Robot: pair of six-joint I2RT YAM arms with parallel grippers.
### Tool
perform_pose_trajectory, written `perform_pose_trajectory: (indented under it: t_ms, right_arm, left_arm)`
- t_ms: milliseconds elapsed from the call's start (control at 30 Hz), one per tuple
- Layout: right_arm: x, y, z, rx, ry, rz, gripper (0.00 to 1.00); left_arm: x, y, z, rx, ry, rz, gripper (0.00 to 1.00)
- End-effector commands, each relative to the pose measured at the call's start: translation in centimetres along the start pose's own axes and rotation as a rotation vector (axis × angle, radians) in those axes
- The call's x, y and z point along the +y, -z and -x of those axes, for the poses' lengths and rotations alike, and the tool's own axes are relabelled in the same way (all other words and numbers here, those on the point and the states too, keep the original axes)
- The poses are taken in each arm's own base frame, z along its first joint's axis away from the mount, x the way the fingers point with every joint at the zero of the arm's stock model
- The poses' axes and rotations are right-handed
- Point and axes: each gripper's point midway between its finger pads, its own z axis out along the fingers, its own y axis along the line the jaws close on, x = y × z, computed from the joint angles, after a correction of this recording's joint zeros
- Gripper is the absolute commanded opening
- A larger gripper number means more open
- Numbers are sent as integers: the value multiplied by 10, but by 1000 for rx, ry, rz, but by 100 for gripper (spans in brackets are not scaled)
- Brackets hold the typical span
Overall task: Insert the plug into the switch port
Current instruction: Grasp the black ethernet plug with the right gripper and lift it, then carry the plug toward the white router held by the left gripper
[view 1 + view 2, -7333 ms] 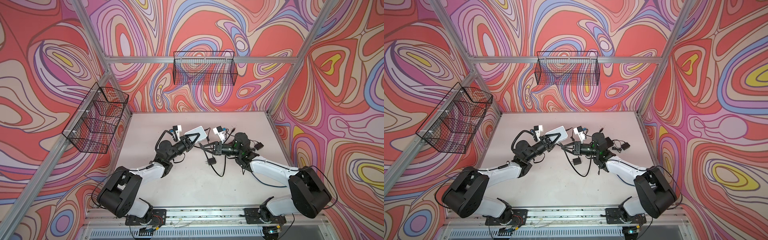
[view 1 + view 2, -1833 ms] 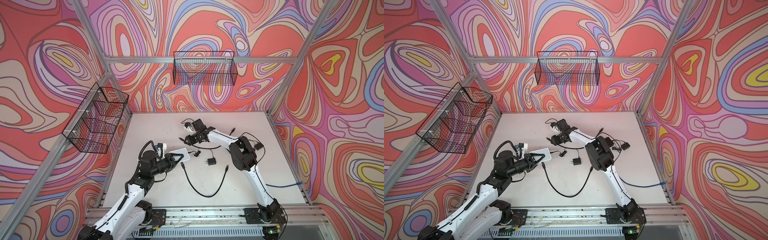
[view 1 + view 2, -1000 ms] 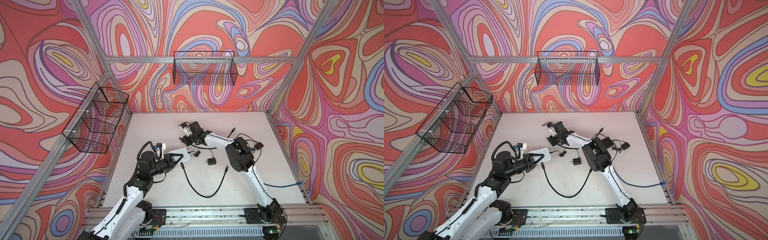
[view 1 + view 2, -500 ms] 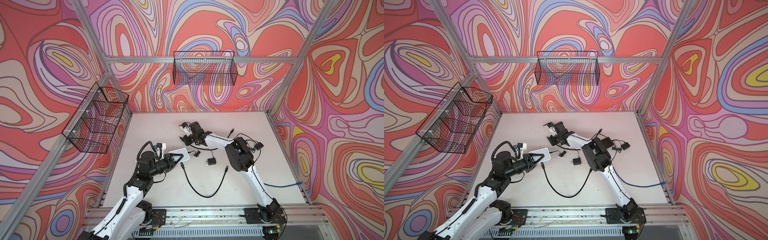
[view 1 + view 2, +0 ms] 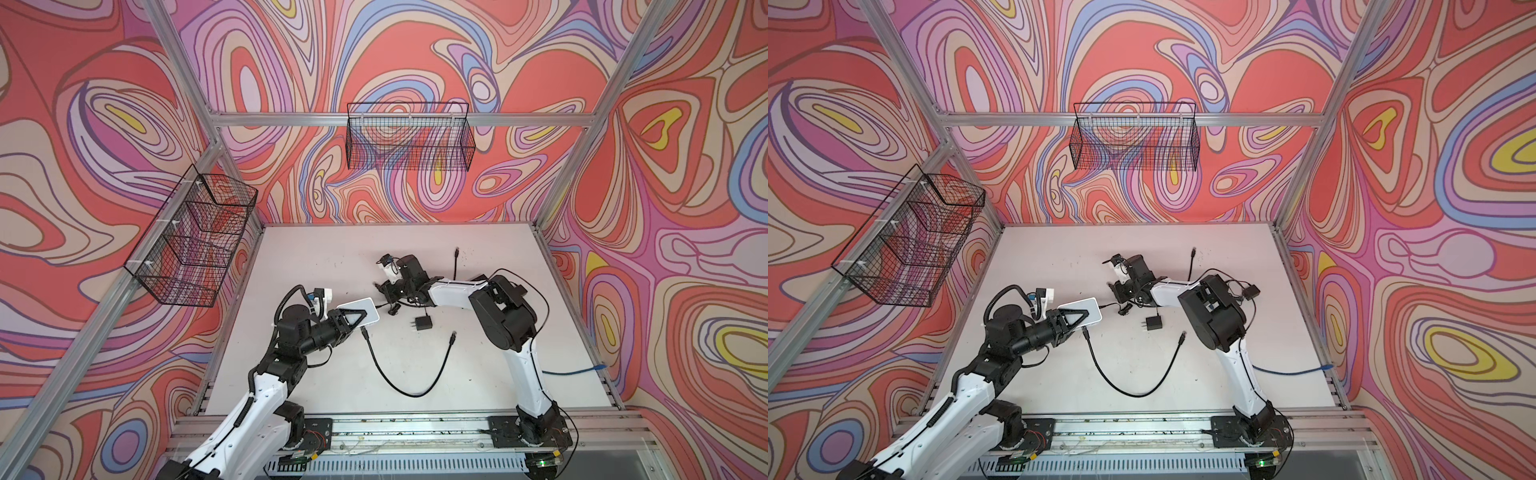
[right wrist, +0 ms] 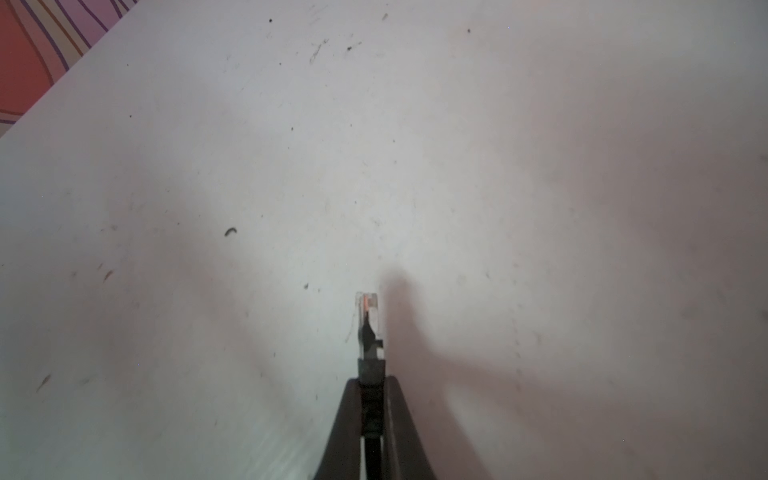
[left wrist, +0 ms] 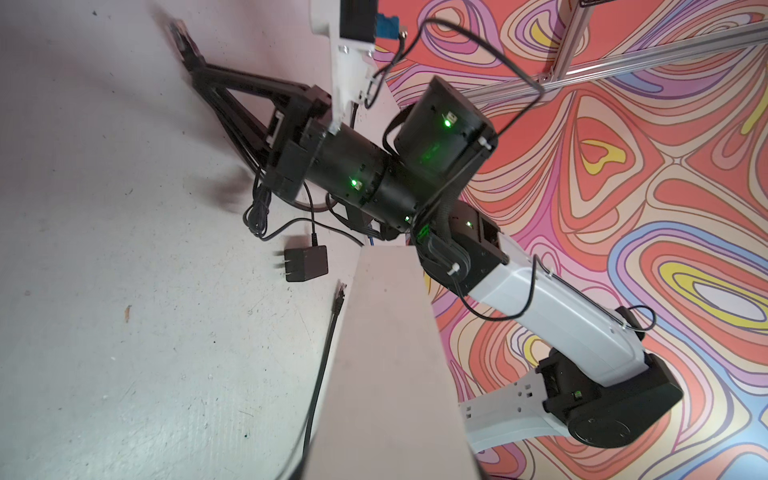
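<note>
1. The plug [image 6: 368, 324] was clear, glossy plastic.
2. The switch [image 5: 359, 308] looked like smooth white plastic with a faint sheen.
3. The table [image 6: 291, 166] was pale, matt, and scuffed with specks.
4. The rear wire basket [image 5: 409, 141] was thin black metal.
5. The frame rail [image 5: 291, 119] was silvery brushed metal.
6. The black cable [image 7: 322, 365] had a matt rubbery sheath.

Small clear plug [image 6: 368, 324] on a black cord [image 6: 372, 455], pinched at its back end. Flat white switch [image 5: 358, 309], held up off the table [image 5: 478, 374].
</note>
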Motion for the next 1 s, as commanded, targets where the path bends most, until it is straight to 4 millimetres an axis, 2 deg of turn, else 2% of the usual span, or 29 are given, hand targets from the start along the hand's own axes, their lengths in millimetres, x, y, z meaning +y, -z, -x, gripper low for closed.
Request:
perform_pose_trajectory:
  t_ms: [0, 200, 300, 500, 633, 800, 967]
  right_arm:
    - [8, 56, 63, -211, 4, -12, 0]
    - [16, 121, 71, -309, -34, -43, 0]
    - [15, 142, 62, -306, -96, -14, 0]
    - [31, 186, 41, -295, -221, 91, 0]
    - [35, 216, 29, -330, -272, 130, 0]
    - [57, 232, 14, -301, -313, 262, 0]
    - [75, 240, 12, -294, -377, 383, 0]
  left_arm:
    - [-18, -1, 6, -9, -47, -73, 4]
    - [-27, -8, 13, -11, -64, -114, 4]
    - [-35, -9, 17, -17, -80, -143, 4]
    - [-53, -11, 25, -31, -137, -193, 5]
    - [-56, -17, 28, -25, -143, -214, 4]
    - [-60, -29, 35, -14, -137, -253, 5]
    - [-73, -45, 37, 4, -151, -302, 5]
